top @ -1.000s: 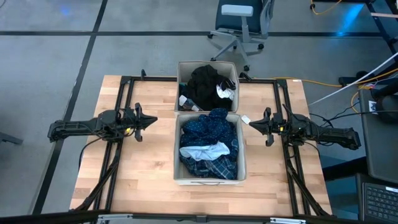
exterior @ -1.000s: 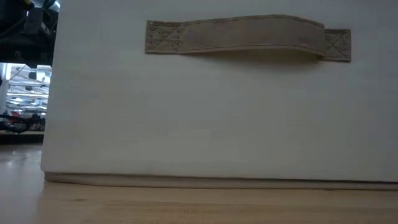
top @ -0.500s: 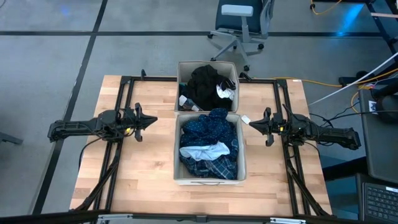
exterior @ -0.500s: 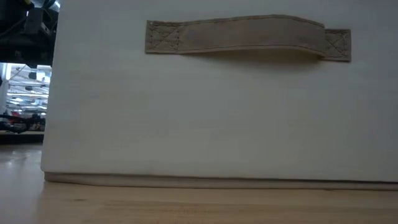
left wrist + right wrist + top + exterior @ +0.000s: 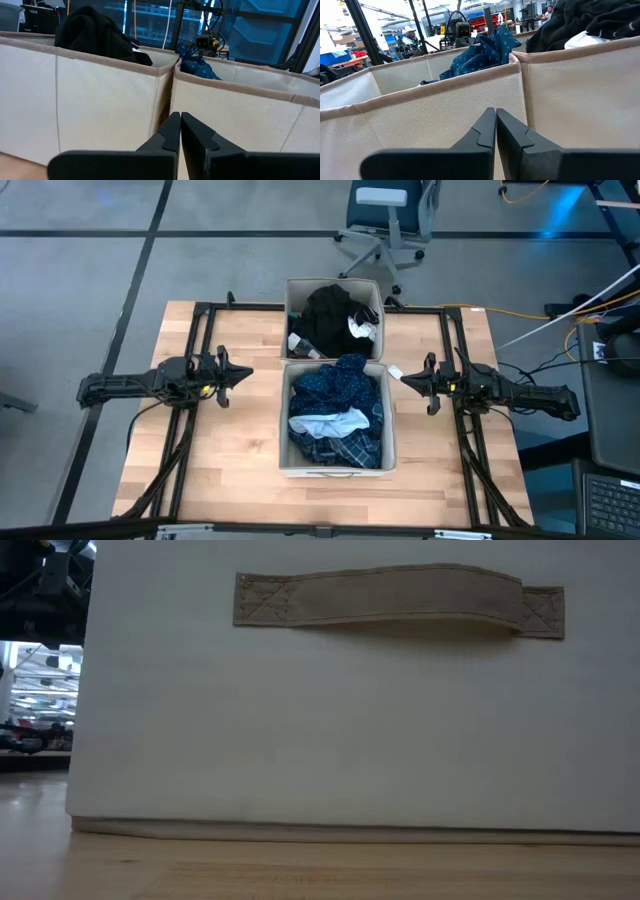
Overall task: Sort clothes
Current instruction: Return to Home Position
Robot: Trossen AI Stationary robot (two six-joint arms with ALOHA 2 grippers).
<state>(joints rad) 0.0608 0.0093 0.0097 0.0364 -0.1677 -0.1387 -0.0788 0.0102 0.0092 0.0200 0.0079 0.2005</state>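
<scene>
Two beige bins sit end to end at table ctr, walls touching: far bin (image 5: pixel 290 305) & near bin (image 5: pixel 284 420). Far bin holds a black garment (image 5: pixel 328 318) w/ a white piece (image 5: pixel 361 328) on its right side (some small bits at its near-left corner are too small to tell). Near bin holds a navy dotted garment (image 5: pixel 338 383) at the far end, a white top (image 5: pixel 330 423) across the middle & a blue-white plaid shirt (image 5: pixel 338 450) at the near end. Left gripper (image 5: pixel 244 372) hangs over the table (image 5: pixel 230 460) left of the bins, approx level w/ the seam btw them, pointing right at them. Right gripper (image 5: pixel 396 374) mirrors it on the right side, just beside the near bin's far-right corner, pointing left. Each wrist view shows that arm's fingers (image 5: pixel 165 137) pressed together tip to tip, nothing btw them, aimed at the bin walls w/ the black & navy clothes poking above the rims. In the low view the near bin's front wall fills nearly everything, w/ a sewn fabric handle (image 5: pixel 395 600) near its top.
</scene>
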